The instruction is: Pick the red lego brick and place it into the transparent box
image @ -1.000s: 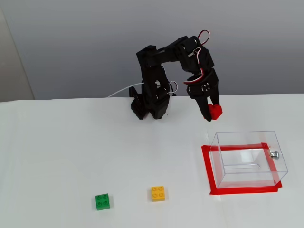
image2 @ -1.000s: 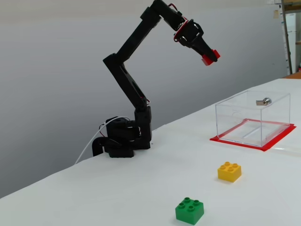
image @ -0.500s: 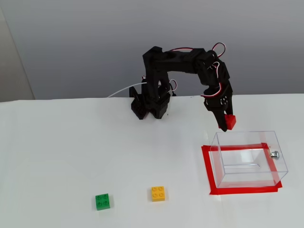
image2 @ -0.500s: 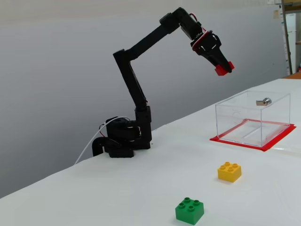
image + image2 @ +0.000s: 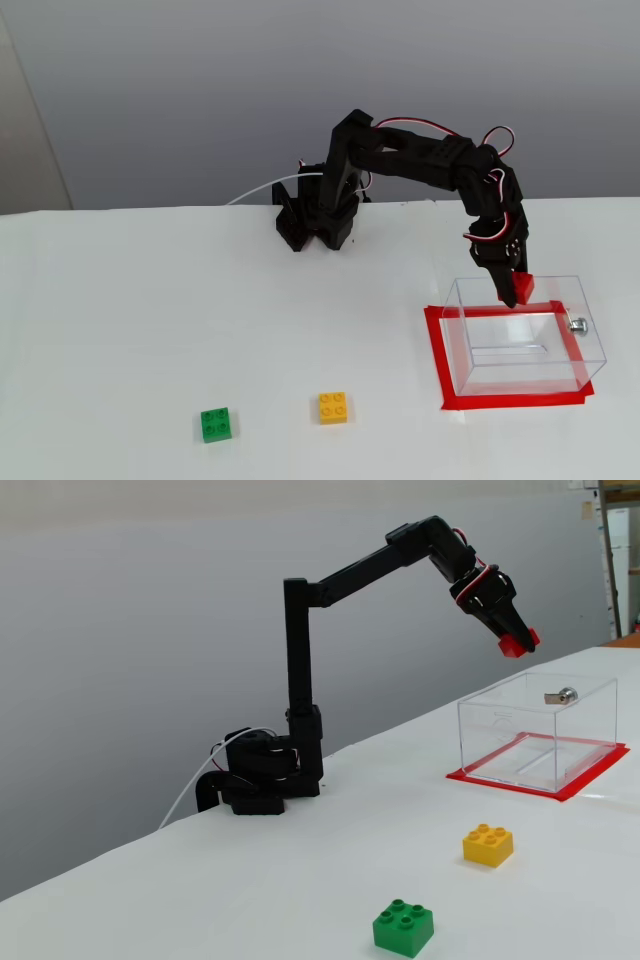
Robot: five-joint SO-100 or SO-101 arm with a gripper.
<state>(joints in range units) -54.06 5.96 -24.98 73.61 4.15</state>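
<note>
The red lego brick (image 5: 523, 288), pinched in the gripper (image 5: 515, 644), should be centred above the transparent box (image 5: 520, 335) before release.

Bright red on the red lego brick (image 5: 523, 288) (image 5: 518, 643), plain, no pattern. Clear and colourless on the transparent box (image 5: 520, 333) (image 5: 535, 730), with a silver knob (image 5: 577, 324) (image 5: 566, 694) on its right wall in a fixed view. Red on the tape rectangle (image 5: 437, 355) (image 5: 500, 781) outlining the box. Matte black over the arm (image 5: 400, 160) (image 5: 298, 630) and its base (image 5: 312, 215) (image 5: 255, 775); red and white on the wires near the wrist. White on the thin cable (image 5: 255, 190) (image 5: 185, 795) left of the base. Yellow on the studded brick (image 5: 333, 407) (image 5: 488, 844), green on the studded brick (image 5: 216, 424) (image 5: 404, 927) left of it. Plain white on the table (image 5: 150, 300) (image 5: 330, 880). Flat grey on the far wall (image 5: 150, 90) (image 5: 120, 630).
</note>
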